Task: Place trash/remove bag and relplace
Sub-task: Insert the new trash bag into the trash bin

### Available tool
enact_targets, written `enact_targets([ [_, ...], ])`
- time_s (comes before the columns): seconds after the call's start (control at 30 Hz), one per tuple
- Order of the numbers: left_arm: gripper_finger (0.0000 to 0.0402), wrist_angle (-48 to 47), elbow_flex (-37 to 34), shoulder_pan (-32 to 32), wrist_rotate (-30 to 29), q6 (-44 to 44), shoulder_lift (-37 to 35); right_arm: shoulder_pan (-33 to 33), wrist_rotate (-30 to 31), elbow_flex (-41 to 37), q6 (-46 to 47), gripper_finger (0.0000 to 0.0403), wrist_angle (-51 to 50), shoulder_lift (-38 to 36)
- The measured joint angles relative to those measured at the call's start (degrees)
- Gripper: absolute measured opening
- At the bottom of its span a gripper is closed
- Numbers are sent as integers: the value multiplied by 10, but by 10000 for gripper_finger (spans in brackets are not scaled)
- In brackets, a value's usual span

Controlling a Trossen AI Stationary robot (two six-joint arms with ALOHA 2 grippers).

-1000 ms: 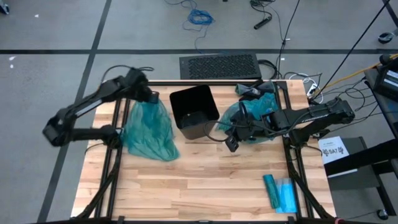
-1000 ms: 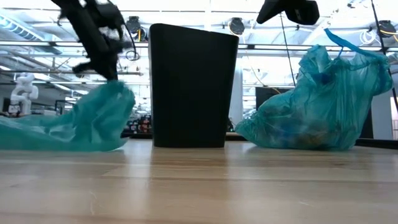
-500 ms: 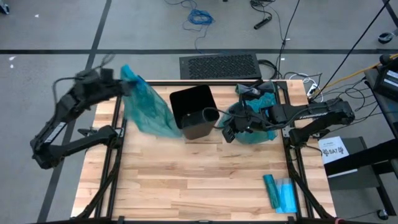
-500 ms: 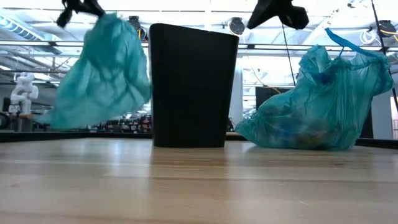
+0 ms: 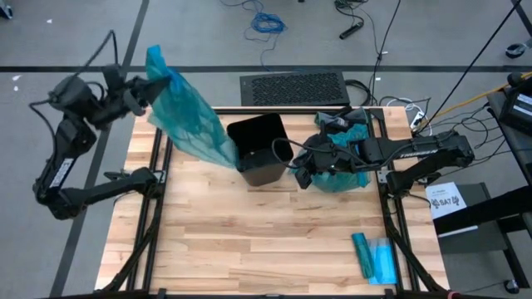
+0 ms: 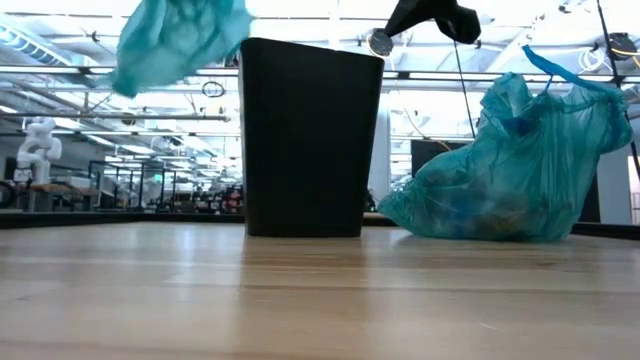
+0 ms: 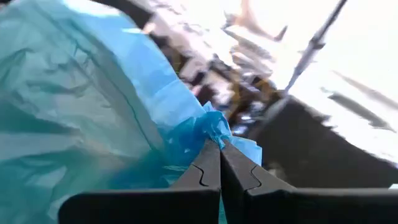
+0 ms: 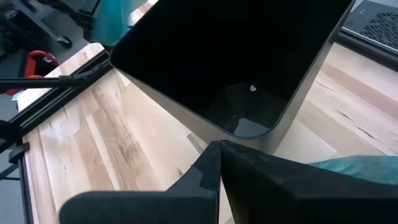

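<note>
My left gripper (image 5: 146, 86) is high over the table's far left corner, shut on an empty teal bag (image 5: 193, 124) that hangs in the air (image 6: 180, 35). The black bin (image 5: 259, 148) stands upright on the table, open and unlined (image 8: 236, 62). To its right, a filled, tied teal bag (image 5: 342, 162) rests with its bottom on the table (image 6: 510, 170). The trash shows only as vague shapes through its wall. My right gripper (image 5: 302, 176) is shut, above the table by the bin's right rim (image 8: 219, 146), and touches nothing. My left gripper pinches a gathered bunch of the empty bag's plastic (image 7: 214, 132) between its two shut fingers, several layers crumpled together. The bag is lifted clear of the table and hangs slack below and to the right of the fingers, its lower end (image 5: 229, 156) near the bin's left rim.
A flat blue-teal packet (image 5: 374, 256) lies near the table's near right corner. A black cloth (image 5: 335, 121) sits by the far right edge, behind the full bag. A small white speck (image 8: 252, 88) lies on the bin's floor. The near half of the table (image 5: 249, 241) holds nothing else.
My left gripper has swung up and toward the table's far left, staying shut. The empty bag, which lay spread on the table left of the bin, has been lifted clear and now hangs in the air. My right gripper has shifted slightly toward the bin.
</note>
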Motion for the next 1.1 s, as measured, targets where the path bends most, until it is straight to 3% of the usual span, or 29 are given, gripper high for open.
enact_targets([
  [0.2,0,95,109,0,94,-26,91,1,0,0,0,0,0,0],
  [0.47,0,100,234,-42,121,-26,186,2,2,0,0,0,0,0],
  [0.53,0,109,245,-67,121,-39,207,2,17,0,1,0,-1,0],
  [0.73,0,178,251,-171,122,-85,275,1,150,0,49,0,-41,-1],
  [0.9,0,249,250,-240,120,-108,326,1,169,0,85,0,-78,-10],
  [1.1,0,279,251,-274,110,-131,376,1,186,0,111,0,-103,-32],
])
